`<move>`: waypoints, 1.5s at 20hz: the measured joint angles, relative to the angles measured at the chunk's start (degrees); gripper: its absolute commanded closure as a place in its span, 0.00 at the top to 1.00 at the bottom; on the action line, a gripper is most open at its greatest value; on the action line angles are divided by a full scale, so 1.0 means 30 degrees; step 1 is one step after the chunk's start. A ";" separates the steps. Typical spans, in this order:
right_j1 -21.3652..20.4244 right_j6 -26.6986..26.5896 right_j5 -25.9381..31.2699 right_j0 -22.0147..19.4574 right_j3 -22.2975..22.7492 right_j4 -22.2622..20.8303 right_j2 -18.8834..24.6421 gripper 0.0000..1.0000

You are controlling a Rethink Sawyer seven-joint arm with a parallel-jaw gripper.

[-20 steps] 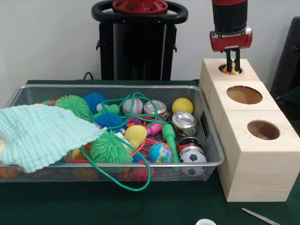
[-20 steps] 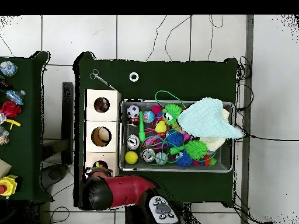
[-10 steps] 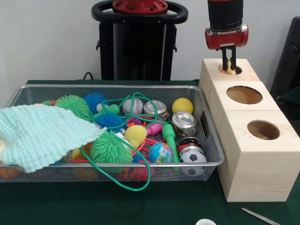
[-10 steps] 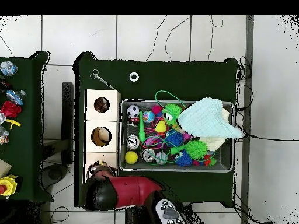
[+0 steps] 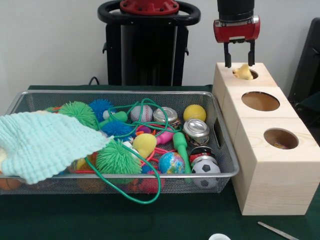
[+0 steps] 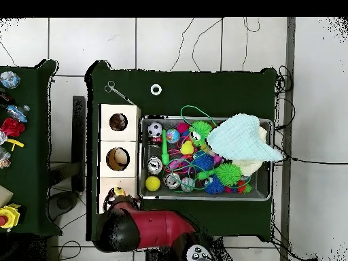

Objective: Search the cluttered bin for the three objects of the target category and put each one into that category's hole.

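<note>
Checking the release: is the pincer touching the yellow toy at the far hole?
Apart. In the front view the open pincer hangs above the yellow toy, which sits at the hole's rim with wall visible between them.

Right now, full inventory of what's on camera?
Wire bin: 1, silver, on the green table.
Cloth: 1, pale mint, draped over one end of the bin.
Spiky balls: at least 4, green and blue, in the bin.
Cans: 2, metal, in the bin.
Soccer ball: 1, black and white, bin corner nearest the box.
Globe ball: 1, beside the soccer ball.
Baseball: 1, white.
Yellow ball: 1.
Cord: 1, green, looped over the bin rim.
Wooden box: 1, three holes.
Yellow toy: 1, at the rim of the hole under the claw.
Claw: open, empty, above that hole.
</note>
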 measured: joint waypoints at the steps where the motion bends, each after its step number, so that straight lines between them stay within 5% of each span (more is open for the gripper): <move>1: -0.0118 0.0000 0.0181 0.0073 0.0003 -0.0004 -0.0017 1.00; 14: -0.0479 0.0000 0.0994 0.0789 0.0000 0.0019 -0.0206 1.00; 21: -0.1421 0.0000 0.2732 -0.0326 -0.0160 -0.0200 -0.0295 1.00; 30: 0.0159 0.0000 0.5030 -0.2761 -0.4454 -0.4447 -0.1570 1.00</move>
